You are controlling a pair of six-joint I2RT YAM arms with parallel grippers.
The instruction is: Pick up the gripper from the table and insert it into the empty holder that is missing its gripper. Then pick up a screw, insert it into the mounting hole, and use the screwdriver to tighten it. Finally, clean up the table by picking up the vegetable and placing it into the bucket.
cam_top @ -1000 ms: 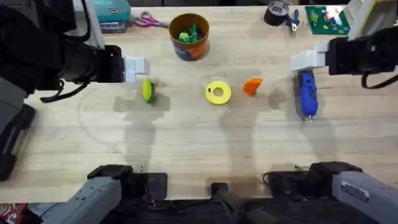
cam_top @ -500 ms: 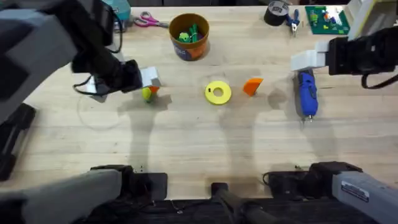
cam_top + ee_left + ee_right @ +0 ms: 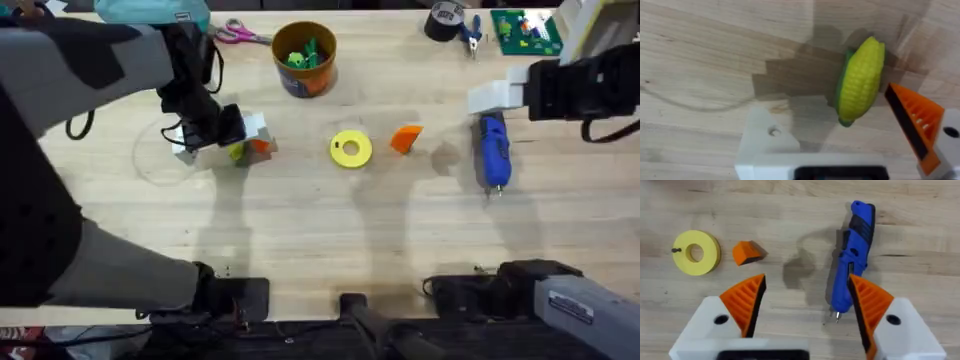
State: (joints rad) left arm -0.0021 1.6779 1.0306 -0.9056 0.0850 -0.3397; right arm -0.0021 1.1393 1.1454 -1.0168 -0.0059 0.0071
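The vegetable is a yellow corn cob [image 3: 237, 152] [image 3: 860, 80] lying left of centre. My left gripper [image 3: 245, 138] [image 3: 827, 115] hovers over it, open; the cob sits just ahead of the fingers, nearer the orange-tipped one [image 3: 912, 122]. Its other finger is the bare white holder [image 3: 765, 145]. The loose orange piece [image 3: 405, 138] [image 3: 746, 252] rests right of a yellow disc [image 3: 350, 149] [image 3: 696, 252], which has a small screw [image 3: 676, 250] at its edge. The blue screwdriver [image 3: 493, 150] [image 3: 855, 255] lies under my open right gripper [image 3: 488, 98] [image 3: 807, 287]. The bucket [image 3: 304, 58] stands at the back.
The bucket holds green and yellow pieces. Along the back edge lie scissors [image 3: 237, 33], a teal box [image 3: 165, 14], a tape roll [image 3: 444, 20], pliers [image 3: 470, 35] and a green circuit board [image 3: 525, 30]. The left arm looms large over the left side.
My left arm has swung in from the left and turned, bringing its gripper over the corn cob. The right arm and the other objects have stayed put.
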